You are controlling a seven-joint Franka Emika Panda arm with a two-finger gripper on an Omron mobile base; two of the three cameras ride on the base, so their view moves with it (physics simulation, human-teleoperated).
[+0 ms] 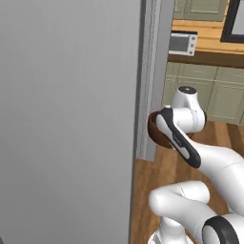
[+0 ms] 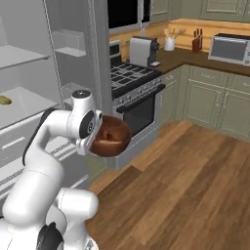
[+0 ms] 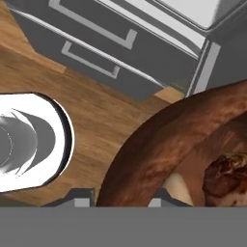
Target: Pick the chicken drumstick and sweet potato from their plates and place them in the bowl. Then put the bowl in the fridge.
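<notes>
My gripper [image 3: 120, 197] is shut on the rim of the dark reddish-brown bowl [image 3: 159, 144], which hangs in the air beside the hand [image 2: 110, 136] and peeks out behind the forearm [image 1: 155, 129]. Inside it lies a lumpy brown piece, the chicken drumstick [image 3: 226, 172], with a pale piece [image 3: 177, 187] beside it; I cannot tell if that is the sweet potato. The fridge stands open: its grey door [image 1: 66, 119] is at my left, its pale shelves [image 2: 29, 105] lie left of the bowl, and its lower drawers [image 3: 96, 43] are below the hand. The plates are out of view.
A small yellow item [image 2: 5, 100] lies on a fridge shelf. The stove [image 2: 134, 78] stands right of the fridge, with green cabinets [image 2: 215, 97] and a microwave [image 2: 229, 49] beyond. Open wood floor [image 2: 185, 185] spreads to the right.
</notes>
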